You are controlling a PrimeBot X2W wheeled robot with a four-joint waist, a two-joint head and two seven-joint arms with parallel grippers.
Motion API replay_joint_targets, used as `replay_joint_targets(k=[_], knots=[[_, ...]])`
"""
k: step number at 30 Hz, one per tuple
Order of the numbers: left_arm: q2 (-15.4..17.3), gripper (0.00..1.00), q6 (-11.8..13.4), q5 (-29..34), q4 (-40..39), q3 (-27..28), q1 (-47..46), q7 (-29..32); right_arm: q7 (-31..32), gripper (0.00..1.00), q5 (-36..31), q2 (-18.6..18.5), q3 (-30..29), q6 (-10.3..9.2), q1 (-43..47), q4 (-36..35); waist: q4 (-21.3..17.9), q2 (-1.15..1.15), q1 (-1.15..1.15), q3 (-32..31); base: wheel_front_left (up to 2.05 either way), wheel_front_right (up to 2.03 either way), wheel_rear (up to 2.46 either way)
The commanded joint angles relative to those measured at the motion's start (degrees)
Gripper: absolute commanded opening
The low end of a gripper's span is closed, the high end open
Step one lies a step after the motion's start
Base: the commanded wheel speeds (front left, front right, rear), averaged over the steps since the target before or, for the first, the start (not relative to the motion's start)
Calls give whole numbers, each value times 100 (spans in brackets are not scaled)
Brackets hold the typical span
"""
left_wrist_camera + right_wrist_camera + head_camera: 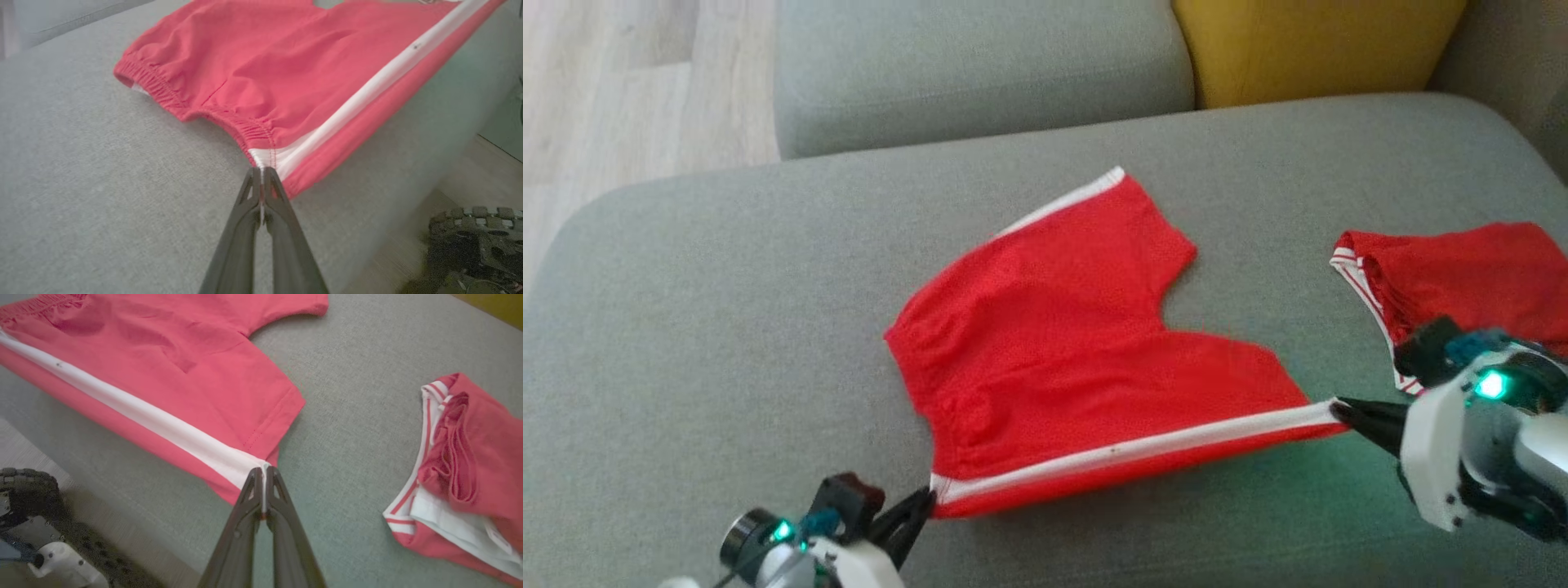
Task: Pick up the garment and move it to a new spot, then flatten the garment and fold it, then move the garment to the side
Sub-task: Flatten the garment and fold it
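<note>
The garment (pixel 1062 327) is a pair of red shorts with a white side stripe, spread on the grey sofa seat (pixel 727 310). My left gripper (pixel 927 498) is shut on its waistband corner (pixel 261 157) at the near left, where the stripe ends. At the near right my right gripper (pixel 1339 408) is shut on the leg hem corner (pixel 261 465) at the stripe's other end. The striped edge (pixel 1135 449) is stretched taut between the two grippers and lifted slightly off the seat; the rest of the shorts lies flat.
A second red garment (pixel 1462 278) with white trim lies folded on the seat at the right. A yellow cushion (pixel 1307 45) leans at the back. The seat's front edge is close below the grippers, with wood floor (pixel 461 183) and the robot's base (pixel 478 245) beyond.
</note>
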Motion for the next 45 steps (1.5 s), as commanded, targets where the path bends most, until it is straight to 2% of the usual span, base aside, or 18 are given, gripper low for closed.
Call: replay_joint_targets(k=[1,4,7,12,16,21,27,45], knots=[[312,0,131,9,-356,284,-123,30,37,0,63,-411,-85,-5,30,-201,43,0,1,-24,0,0,0],[403,0,301,-51,-836,419,-52,95,38,0,98,-646,-186,-5,-94,-473,84,0,1,37,0,0,0],[425,0,429,-61,-1153,536,-163,141,18,0,38,-719,-351,-5,-301,-566,147,0,1,150,0,0,0],[342,0,512,-20,-1381,644,-634,231,-76,0,-150,-576,-677,-5,-800,-482,279,0,1,553,0,0,0],[140,0,542,69,-1378,672,-1204,238,-212,0,-371,-369,-843,-5,-1300,-271,453,0,1,1039,0,0,0],[-139,0,480,213,-1036,625,-1936,114,-372,0,-582,-173,-863,-5,-1983,117,723,0,1,1603,0,0,0],[-502,0,526,391,-320,554,-2679,-12,-494,0,-618,-15,-709,-5,-2658,693,1049,0,1,2102,0,0,0],[-1320,0,606,583,1201,346,-3846,-611,-799,0,-260,243,-176,-5,-3709,1637,1556,0,1,2926,0,0,0]])
